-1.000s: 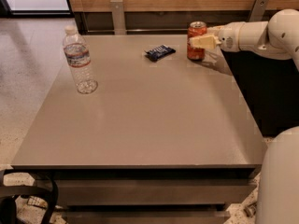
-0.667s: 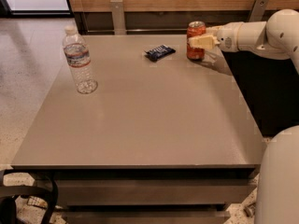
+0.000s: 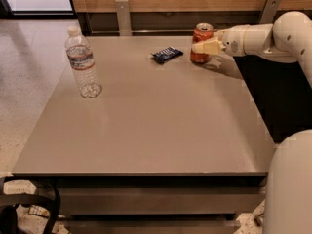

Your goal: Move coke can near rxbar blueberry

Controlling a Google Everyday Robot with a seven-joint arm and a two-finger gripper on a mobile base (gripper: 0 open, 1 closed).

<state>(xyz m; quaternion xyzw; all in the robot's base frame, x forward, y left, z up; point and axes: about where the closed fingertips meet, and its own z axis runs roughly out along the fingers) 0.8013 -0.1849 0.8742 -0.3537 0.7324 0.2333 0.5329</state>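
Observation:
The coke can (image 3: 199, 56), red-orange with a silver top, stands upright at the far right of the table. My gripper (image 3: 201, 46) reaches in from the right and is open around the can; one cream finger (image 3: 207, 47) crosses the can's front and the other is hidden behind it. The rxbar blueberry (image 3: 166, 54), a flat dark-blue bar, lies on the table just left of the can, a short gap apart.
A clear plastic water bottle (image 3: 83, 65) stands upright at the table's left side. The grey table (image 3: 156, 126) ends at a wooden wall with metal brackets behind. My white arm (image 3: 273, 38) spans the right edge, and the robot's white body (image 3: 290, 184) fills the lower right.
The gripper and the coke can have shifted slightly left, toward the blue bar. The bottle and the bar have not moved.

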